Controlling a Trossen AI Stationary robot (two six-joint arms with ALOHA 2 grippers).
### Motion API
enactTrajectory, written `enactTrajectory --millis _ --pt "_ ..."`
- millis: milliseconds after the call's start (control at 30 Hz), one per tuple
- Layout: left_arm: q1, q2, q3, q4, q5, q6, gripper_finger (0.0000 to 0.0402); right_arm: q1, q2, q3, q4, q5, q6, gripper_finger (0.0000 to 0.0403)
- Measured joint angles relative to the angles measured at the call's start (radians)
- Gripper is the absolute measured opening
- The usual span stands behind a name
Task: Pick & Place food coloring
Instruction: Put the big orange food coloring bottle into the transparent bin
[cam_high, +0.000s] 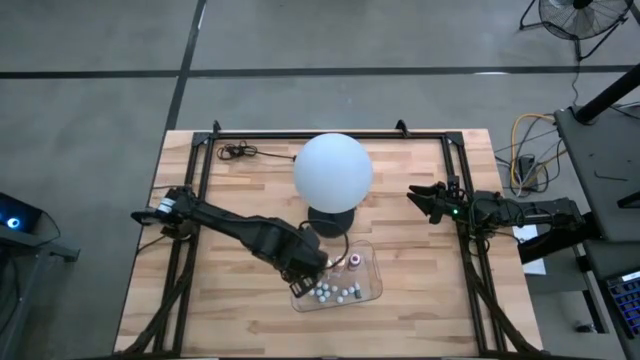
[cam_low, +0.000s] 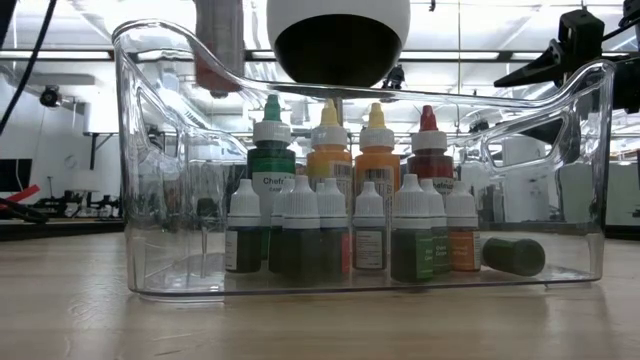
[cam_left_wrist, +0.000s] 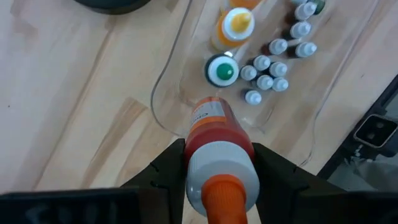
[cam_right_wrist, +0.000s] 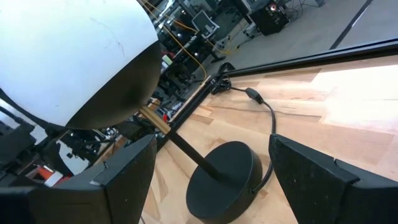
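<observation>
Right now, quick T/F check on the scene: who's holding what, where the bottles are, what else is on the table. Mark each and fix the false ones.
1. The left gripper is shut on an orange-capped bottle. True.
2. The right gripper holds a bottle. False: it is open and empty, waiting at the table's right side.
3. The clear tray already holds many small bottles. True.
4. Every bottle in the tray stands upright. False: a dark bottle lies on its side at the tray's end in the low view.
5. The white globe lamp stands inside the tray. False: its dark base sits on the wood beside the tray.
</observation>
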Motion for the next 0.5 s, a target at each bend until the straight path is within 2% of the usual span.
enactTrajectory --millis 267,500 --pt "0.001 -0.003 -0.056 -0.004 -0.010 0.000 0.0118 0.000 0.000 0.000 0.000 0.000 0.000 0.0302" --pt "0.000 -0.004 -0.149 0.079 -0.026 0.017 0.0118 0.000 0.000 0.000 0.000 0.000 0.000 0.0302"
